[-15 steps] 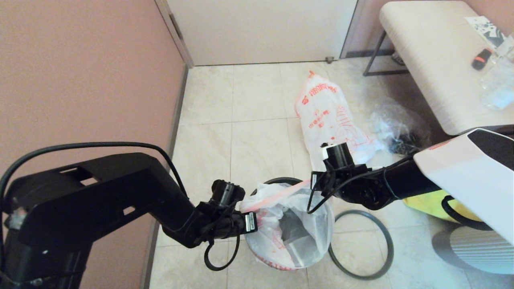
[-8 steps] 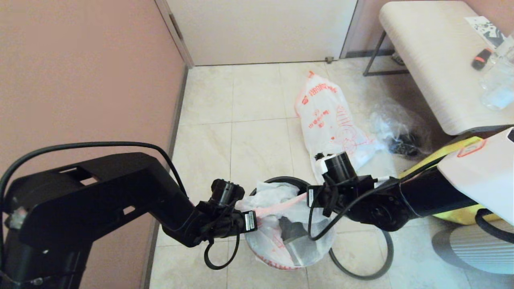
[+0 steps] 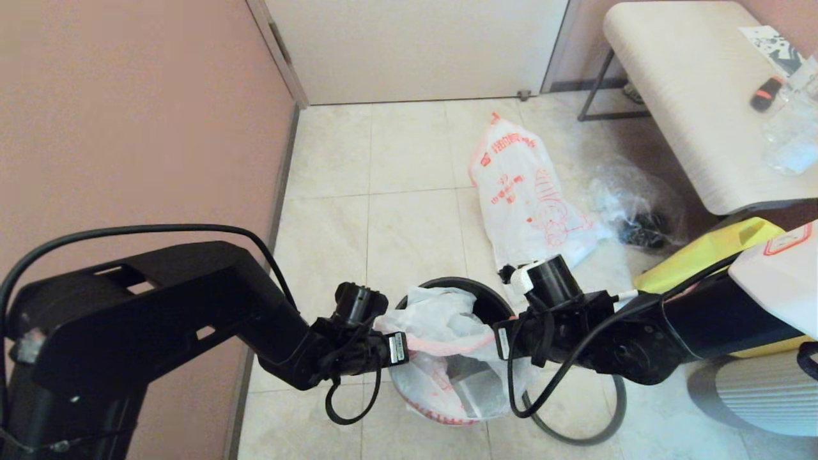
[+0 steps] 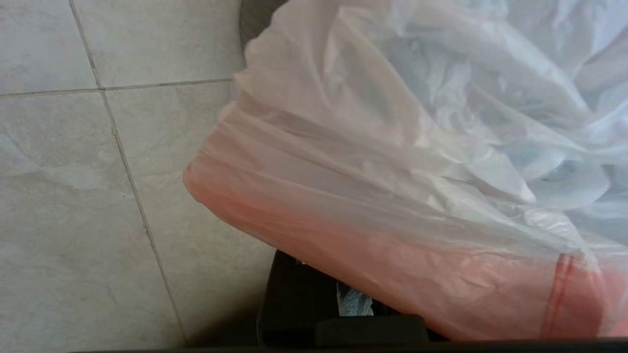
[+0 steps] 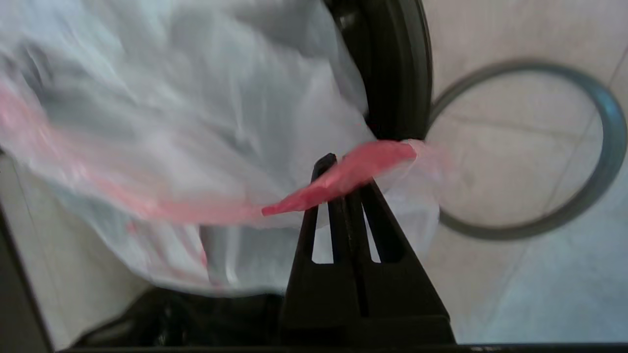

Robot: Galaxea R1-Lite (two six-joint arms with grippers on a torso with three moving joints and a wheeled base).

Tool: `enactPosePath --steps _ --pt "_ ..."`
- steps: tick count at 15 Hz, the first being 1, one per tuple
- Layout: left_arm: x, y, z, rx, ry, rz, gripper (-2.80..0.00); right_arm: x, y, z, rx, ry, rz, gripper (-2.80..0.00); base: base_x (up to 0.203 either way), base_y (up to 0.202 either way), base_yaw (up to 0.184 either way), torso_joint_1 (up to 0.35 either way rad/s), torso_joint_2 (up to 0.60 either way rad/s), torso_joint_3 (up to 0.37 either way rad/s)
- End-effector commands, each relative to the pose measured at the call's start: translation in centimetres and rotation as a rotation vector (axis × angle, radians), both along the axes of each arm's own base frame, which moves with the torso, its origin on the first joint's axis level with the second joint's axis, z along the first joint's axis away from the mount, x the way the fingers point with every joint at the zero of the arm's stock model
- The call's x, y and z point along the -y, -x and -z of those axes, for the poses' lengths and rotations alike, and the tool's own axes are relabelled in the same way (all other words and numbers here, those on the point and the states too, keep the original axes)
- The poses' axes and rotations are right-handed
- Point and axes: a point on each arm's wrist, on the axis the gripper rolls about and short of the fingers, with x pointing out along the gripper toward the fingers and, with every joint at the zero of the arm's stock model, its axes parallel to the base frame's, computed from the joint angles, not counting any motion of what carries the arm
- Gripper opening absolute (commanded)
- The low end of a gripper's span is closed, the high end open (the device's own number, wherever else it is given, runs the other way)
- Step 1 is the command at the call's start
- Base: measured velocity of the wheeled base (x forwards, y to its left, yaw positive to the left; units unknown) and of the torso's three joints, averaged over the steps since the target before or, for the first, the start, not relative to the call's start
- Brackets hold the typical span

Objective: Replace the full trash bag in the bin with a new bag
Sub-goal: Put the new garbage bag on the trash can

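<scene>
Right pincer point(image 5: 343, 186): clenched on the new bag's point(image 3: 447, 332) orange edge, over the bin point(image 3: 486, 300).
Left pincer point(image 3: 399, 350): clenched on the opposite edge.

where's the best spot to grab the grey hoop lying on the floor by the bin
Pinch the hoop at its outer arc, away from the bin, from above. It lies flat on the tiles, thin enough for jaws to straddle, and that arc is clear of the right arm.
</scene>
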Motion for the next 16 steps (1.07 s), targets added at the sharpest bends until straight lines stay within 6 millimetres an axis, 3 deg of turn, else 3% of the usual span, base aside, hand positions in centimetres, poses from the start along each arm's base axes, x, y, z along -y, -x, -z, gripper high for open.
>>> enactPosePath --steps 1,4,6,8,11,14,16 --pt "0.1 -0.2 0.2 -0.001 0.003 -0.004 -2.8 0.4 0.4 -0.4 -0.01 0.007 0.003 -2.8 0.0 0.0 0.0 0.0 0.0 0.0" --pt "0.1 -0.3 0.3 -0.002 0.0 -0.007 -2.8 1.0 1.2 -0.3 -0.05 0.047 0.034 -2.8 0.0 0.0 0.0 0.0 0.0 0.0" --pt "0.1 -0.2 0.3 -0.004 -0.001 -0.007 -2.8 1.3 1.4 -1.5 0.018 -0.041 0.088 -2.8 0.0 0.0 0.0 0.0 0.0 0.0" --pt "-0.7 1.1 1.6 -0.063 -0.035 -0.007 -2.8 1.7 1.8 -2.1 0.079 -0.084 0.12 -2.8 0.0 0.0 0.0 0.0 0.0 0.0" --pt "0.1 -0.4 0.3 0.001 -0.001 -0.01 -2.8 2.4 3.2 -2.6 0.077 -0.12 0.138 -2.8 0.0 0.0 0.0 0.0 0.0 0.0" --pt "0.1 -0.4 0.4 -0.001 -0.002 -0.009 -2.8 0.9 3.9 -1.4 0.028 -0.113 0.061 -2.8 0.0 0.0 0.0 0.0 0.0 0.0" --pt "0.1 -0.4 0.4 -0.001 -0.001 -0.008 -2.8 -0.6 3.4 0.6 -0.014 -0.084 0.017 -2.8 0.0 0.0 0.0 0.0 0.0 0.0"
